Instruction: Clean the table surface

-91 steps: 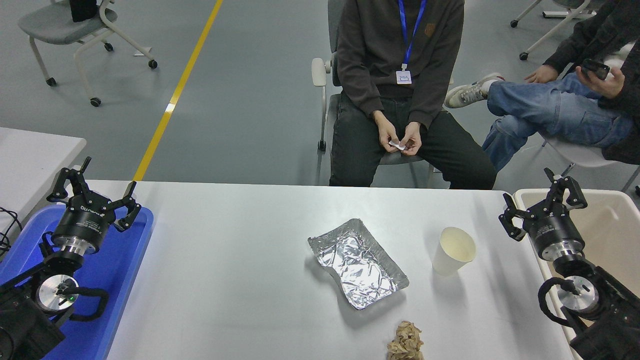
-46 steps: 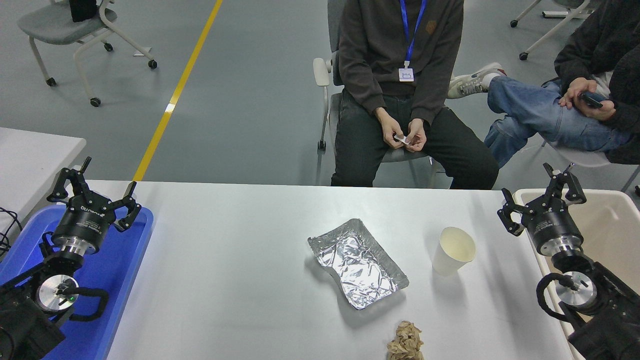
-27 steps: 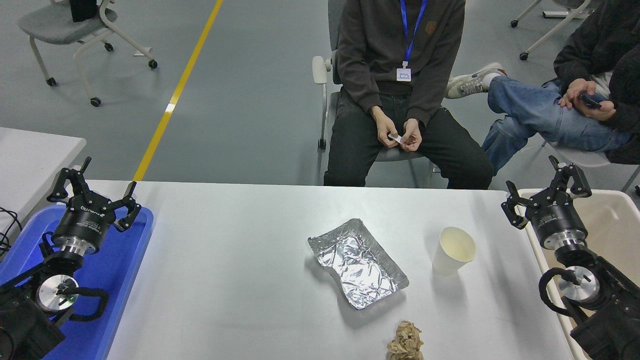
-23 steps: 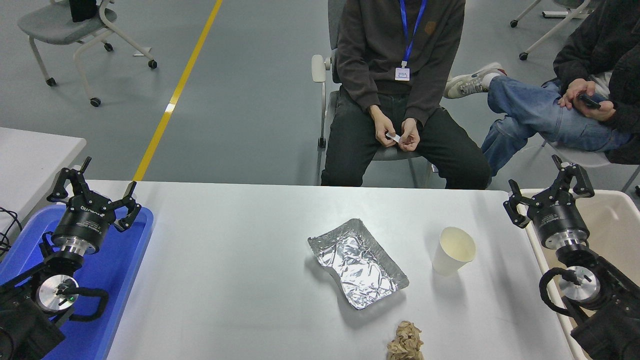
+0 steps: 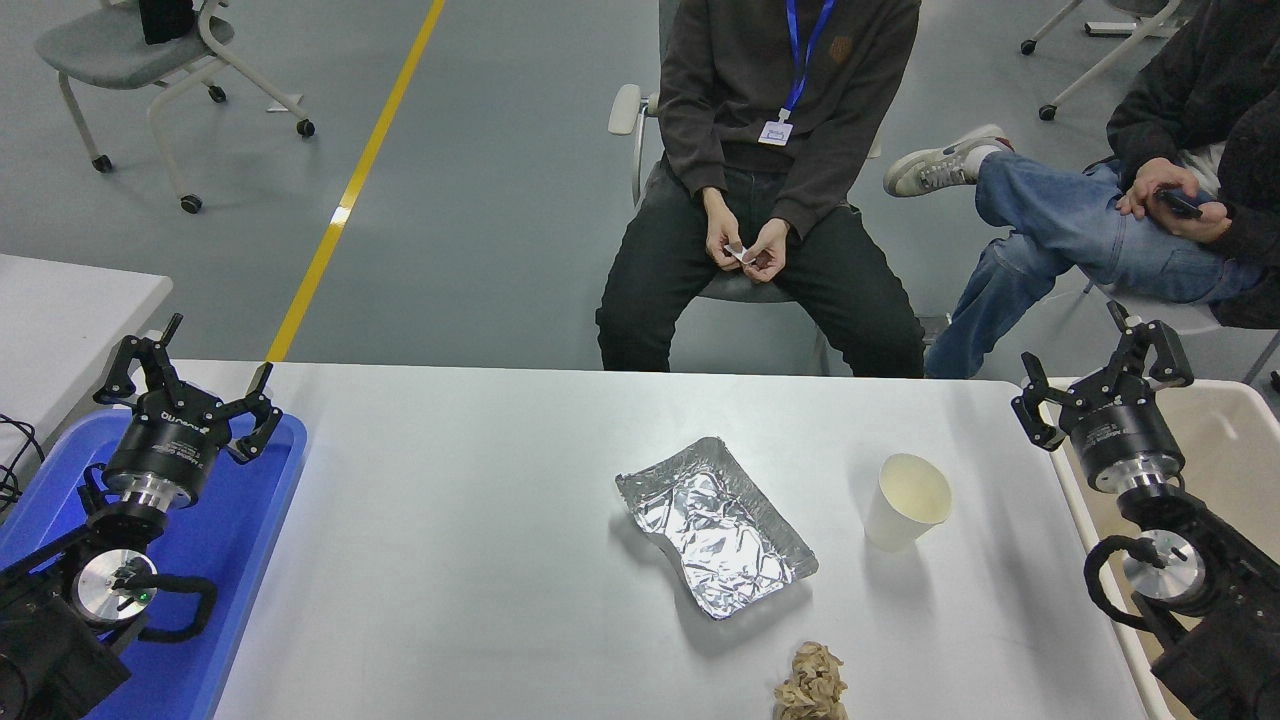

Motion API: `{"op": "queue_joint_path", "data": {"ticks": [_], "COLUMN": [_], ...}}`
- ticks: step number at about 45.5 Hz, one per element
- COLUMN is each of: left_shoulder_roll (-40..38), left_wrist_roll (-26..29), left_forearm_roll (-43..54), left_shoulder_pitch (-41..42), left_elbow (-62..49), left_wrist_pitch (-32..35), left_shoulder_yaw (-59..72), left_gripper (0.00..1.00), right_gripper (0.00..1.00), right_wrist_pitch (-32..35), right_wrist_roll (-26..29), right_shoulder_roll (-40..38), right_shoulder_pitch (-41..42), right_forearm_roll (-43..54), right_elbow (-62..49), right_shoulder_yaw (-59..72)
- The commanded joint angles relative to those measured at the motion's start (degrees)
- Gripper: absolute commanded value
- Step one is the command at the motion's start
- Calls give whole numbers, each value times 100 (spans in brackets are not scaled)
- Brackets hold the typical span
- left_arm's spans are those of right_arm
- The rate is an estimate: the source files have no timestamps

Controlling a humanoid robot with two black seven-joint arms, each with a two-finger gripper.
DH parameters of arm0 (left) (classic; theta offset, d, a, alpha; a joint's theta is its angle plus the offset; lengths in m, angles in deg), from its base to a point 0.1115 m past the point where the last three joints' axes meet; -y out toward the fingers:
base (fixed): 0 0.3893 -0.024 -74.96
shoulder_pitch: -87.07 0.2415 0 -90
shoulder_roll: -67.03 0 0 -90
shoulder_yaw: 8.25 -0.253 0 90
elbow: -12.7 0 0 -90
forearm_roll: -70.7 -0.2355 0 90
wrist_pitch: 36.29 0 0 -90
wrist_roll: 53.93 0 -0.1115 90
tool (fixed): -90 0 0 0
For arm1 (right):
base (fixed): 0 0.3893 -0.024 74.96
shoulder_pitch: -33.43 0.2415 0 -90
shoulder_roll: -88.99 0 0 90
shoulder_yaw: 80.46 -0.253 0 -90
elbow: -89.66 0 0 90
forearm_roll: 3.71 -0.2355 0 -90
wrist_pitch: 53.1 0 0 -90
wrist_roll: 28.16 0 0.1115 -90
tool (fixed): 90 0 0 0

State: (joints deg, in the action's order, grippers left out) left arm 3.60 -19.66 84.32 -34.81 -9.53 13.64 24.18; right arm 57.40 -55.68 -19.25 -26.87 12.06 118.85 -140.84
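Fingers spread wide and empty, the right gripper (image 5: pixel 1103 372) hangs over the near rim of the beige bin (image 5: pixel 1235 440) at the table (image 5: pixel 450 560) edge. The left gripper (image 5: pixel 185 375), equally open and empty, sits parked above the blue tray (image 5: pixel 240 540). No pickup appears begun: a paper cup (image 5: pixel 905 500), a foil wrapper (image 5: pixel 715 525) and a crumpled wad (image 5: pixel 810 685) litter the table's middle and near edge. The cup, nearest, looks the likely first grab; open tabletop lies between.
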Motion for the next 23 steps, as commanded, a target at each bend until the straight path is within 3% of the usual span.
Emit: {"op": "queue_joint_path", "data": {"ticks": [1,23], "left_shoulder_roll": [-3,-3], "left_wrist_roll": [1,1], "left_forearm_roll": [0,0], "left_shoulder_pitch": [-3,-3], "left_elbow": [0,0], "left_wrist_pitch": [-1,-1], "left_shoulder_yaw": [1,1], "left_gripper": [100,100], "right_gripper": [100,100], "right_wrist_pitch": [-36,-63], "right_wrist_roll": [-8,141], "right_shoulder_roll": [-22,-461], "right_shoulder_pitch": [18,141], "right_forearm_roll": [-4,40], "right_elbow": [-36,140], "right_shoulder_yaw": [106,1116]}}
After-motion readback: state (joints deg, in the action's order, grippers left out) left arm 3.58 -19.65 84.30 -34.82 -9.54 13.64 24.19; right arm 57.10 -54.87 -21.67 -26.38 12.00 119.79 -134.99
